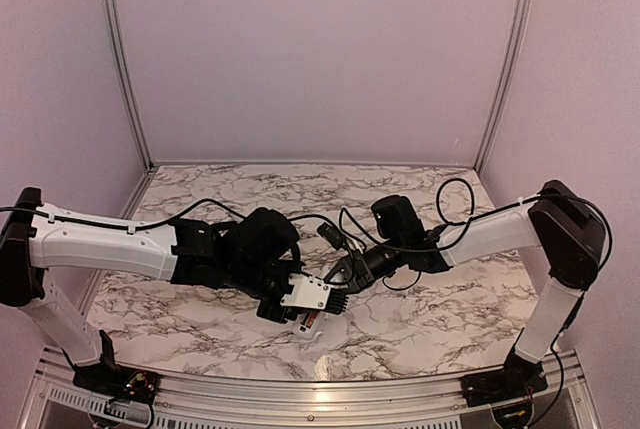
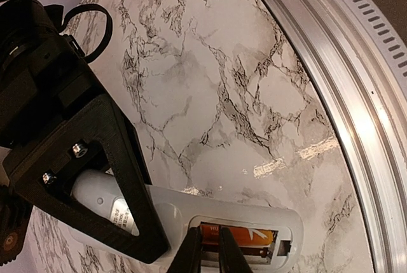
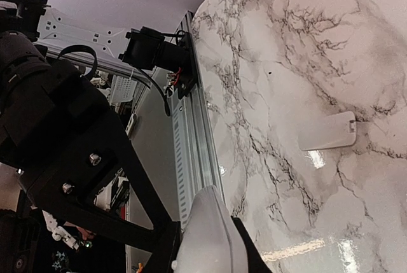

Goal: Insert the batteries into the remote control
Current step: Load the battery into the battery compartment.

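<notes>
My right gripper (image 3: 210, 251) is shut on the white remote control (image 3: 213, 231) and holds it above the table near the front edge. In the left wrist view the remote control (image 2: 172, 212) shows its back with the compartment uncovered. An orange battery (image 2: 254, 235) lies inside, and the dark slot beside it is empty. My left gripper (image 2: 210, 230) is shut, its two thin fingertips resting on the orange battery's end inside the compartment. In the top view both grippers meet at the remote control (image 1: 306, 296), the left gripper (image 1: 298, 315) from the left, the right gripper (image 1: 337, 284) from the right.
A small flat white cover plate (image 3: 327, 132) lies on the marble table (image 3: 305, 44), apart from both grippers. The metal front rail (image 2: 331, 95) runs close by the remote. Loose black cables (image 1: 350, 224) hang between the two wrists.
</notes>
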Tool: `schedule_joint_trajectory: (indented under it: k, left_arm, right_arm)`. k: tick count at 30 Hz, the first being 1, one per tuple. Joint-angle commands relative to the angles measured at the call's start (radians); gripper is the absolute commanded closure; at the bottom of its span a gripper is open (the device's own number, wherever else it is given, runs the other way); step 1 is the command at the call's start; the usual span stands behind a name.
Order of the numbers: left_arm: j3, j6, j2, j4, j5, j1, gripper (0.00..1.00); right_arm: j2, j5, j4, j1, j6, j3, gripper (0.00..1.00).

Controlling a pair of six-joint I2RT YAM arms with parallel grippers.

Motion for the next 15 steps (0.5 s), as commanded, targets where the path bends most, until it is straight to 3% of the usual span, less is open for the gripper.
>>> schedule_joint_trajectory:
  k: [1,15]
  left_arm:
    - [-0.040,0.006,0.042,-0.062,0.001,-0.015,0.89]
    - [-0.079,0.028,0.054,-0.056,-0.080,-0.053,0.92]
  right_arm:
    - [-0.067,-0.043,0.059,0.004,-0.004,0.060,1.00]
    - [-0.086,-0.078,0.139,-0.007,0.048,0.035,1.00]
